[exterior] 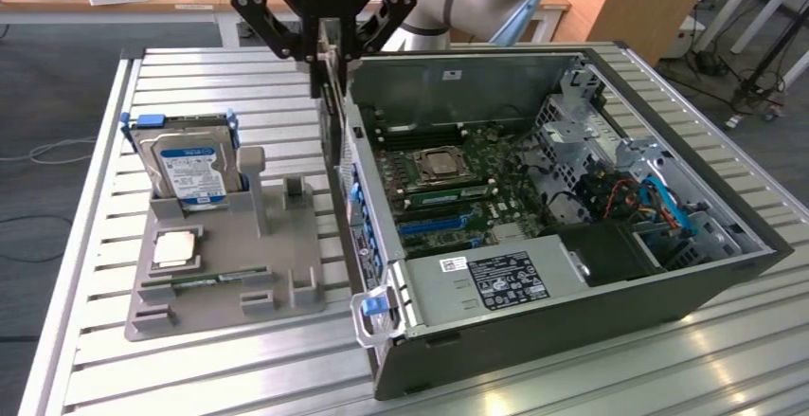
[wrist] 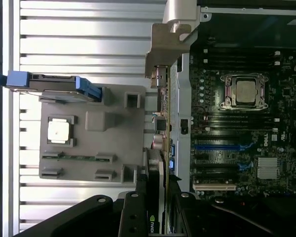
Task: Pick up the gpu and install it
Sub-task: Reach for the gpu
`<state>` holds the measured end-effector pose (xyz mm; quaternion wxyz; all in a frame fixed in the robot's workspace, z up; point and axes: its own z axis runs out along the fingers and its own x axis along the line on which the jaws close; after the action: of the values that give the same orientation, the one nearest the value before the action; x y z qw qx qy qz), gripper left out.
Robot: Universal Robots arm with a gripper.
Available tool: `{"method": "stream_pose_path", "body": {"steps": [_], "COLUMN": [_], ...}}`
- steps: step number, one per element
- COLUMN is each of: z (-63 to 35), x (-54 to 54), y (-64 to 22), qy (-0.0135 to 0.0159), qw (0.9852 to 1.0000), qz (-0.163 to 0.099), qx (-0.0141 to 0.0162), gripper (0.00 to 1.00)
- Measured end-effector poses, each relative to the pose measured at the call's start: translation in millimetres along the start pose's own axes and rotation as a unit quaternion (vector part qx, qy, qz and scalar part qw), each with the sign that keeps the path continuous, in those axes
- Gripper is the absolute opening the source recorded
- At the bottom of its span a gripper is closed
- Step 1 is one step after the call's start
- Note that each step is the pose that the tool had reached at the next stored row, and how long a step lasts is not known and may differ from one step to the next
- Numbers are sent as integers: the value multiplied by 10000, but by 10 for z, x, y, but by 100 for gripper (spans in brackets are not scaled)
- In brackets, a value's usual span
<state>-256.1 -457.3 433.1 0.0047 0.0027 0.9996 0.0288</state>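
- Exterior cam sits high off one end of the slatted table (exterior: 189, 378) and tilts down. It's far enough back to catch the whole open computer case (exterior: 569, 321) on the exterior view's right and the grey holder (exterior: 272, 245) on its left.
- Wrist cam looks straight down from way closer, past the gripper (wrist: 157, 187) and the gpu (wrist: 163, 123) seen edge-on.
- Both catch the holder, the case wall beside it and the motherboard (exterior: 480, 198).

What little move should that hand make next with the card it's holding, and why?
Probably shift sideways over the open computer case: the hand grips the graphics card just outside the case's wall, not yet over the blue slots.
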Motion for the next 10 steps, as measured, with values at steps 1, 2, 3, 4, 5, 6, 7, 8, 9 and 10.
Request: {"method": "stream_pose_path", "body": {"steps": [1, 2, 3, 4, 5, 6, 7, 8, 9, 10], "z": [0, 1, 1, 1, 2, 2, 2, 3, 3, 4], "x": [-32, -64, -97, -131, -166, -201, -237, -273, -309, -347], "y": [0, 1, 1, 1, 1, 1, 2, 2, 2, 2], "qy": [1, 1, 2, 2, 2, 3, 4, 4, 5, 5], "qw": [10000, 10000, 10000, 10000, 10000, 10000, 10000, 10000, 10000, 10000], "qz": [-9, -17, -24, -32, -40, -48, -55, -62, -69, -76], "qx": [-2, -4, -6, -8, -10, -11, -12, -13, -13, -14], "gripper": [27, 27, 27, 27, 27, 27, 27, 27, 27, 27]}}
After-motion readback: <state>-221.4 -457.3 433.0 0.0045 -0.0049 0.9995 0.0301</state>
